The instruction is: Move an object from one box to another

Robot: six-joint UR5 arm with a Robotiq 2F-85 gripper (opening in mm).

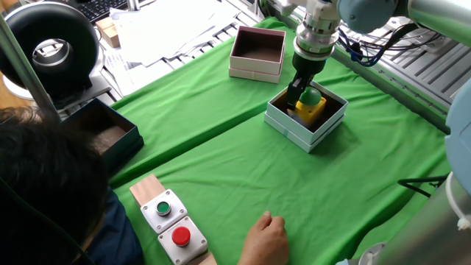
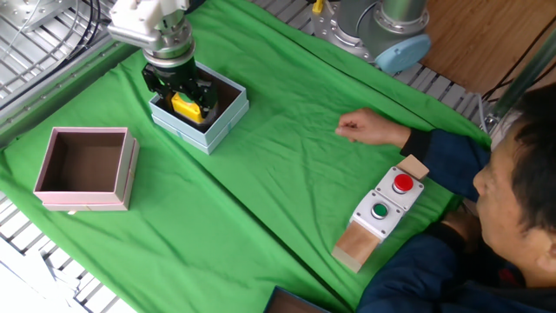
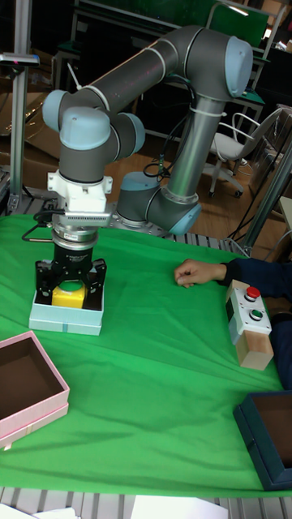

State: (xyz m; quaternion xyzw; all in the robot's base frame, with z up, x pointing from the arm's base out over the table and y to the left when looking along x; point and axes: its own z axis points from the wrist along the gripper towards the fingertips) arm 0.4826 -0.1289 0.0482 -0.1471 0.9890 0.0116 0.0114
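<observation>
gripper (image 3: 70, 285) sits down inside the pale blue-grey box (image 3: 66, 320), black fingers (image 3: 42, 280) either side of the yellow push-button housing (image 3: 69, 297) and clamped on it. housing is a small blocky cube, smooth plastic, capped by a round green dome (image 1: 310, 96); it appears raised a little, top about level with the box rim, still within the box walls.

blue-grey box (image 1: 305, 121): square, matte cardboard, doubled stacked rim, dark brown inside.

pinkish-white box (image 2: 84, 169): square, same sort of card, brown interior, nothing in it. well apart from the blue-grey one on the green cloth (image 1: 243, 169). cloth is felt-like, lightly creased.

person's hand (image 2: 362, 129) rests curled on the cloth, near the grey switch box (image 2: 387, 201), which has a raised red button and a green button and sits on a pale wood block (image 2: 357, 247). dark navy box (image 1: 103, 132) at the table edge, brown lining.

arm: glossy grey tube links, pale blue joint caps.
</observation>
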